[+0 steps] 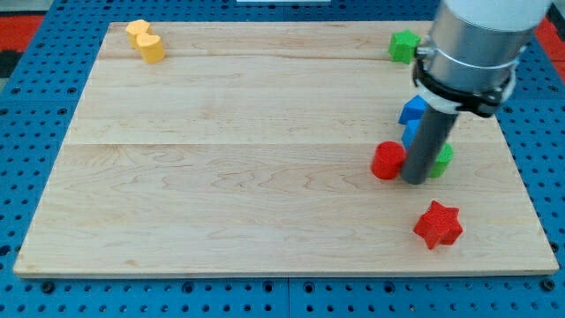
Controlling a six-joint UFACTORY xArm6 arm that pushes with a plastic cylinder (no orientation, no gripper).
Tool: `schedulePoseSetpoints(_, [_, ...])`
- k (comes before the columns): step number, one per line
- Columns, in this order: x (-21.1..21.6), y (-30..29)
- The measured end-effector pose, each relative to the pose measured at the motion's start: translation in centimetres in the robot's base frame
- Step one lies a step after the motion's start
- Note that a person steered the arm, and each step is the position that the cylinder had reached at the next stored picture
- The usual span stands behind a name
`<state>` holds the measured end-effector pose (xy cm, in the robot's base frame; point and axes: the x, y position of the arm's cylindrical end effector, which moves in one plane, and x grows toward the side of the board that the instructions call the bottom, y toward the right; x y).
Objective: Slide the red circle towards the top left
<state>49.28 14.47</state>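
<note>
The red circle [387,161] is a short red cylinder on the wooden board [229,159], right of centre. My tip [415,179] is the lower end of the dark rod and stands right against the red circle's right side. A green block [442,159] is mostly hidden behind the rod on its right. A blue block [412,113] sits just above the rod's lower part, partly hidden by it.
A red star [438,224] lies towards the view's bottom right. A green block [403,45] sits at the top right edge. A yellow block [145,41] lies at the top left corner. Blue pegboard surrounds the board.
</note>
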Motion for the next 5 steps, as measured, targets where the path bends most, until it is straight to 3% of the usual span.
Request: schedulePoseSetpoints(5, [-10.0,-10.9])
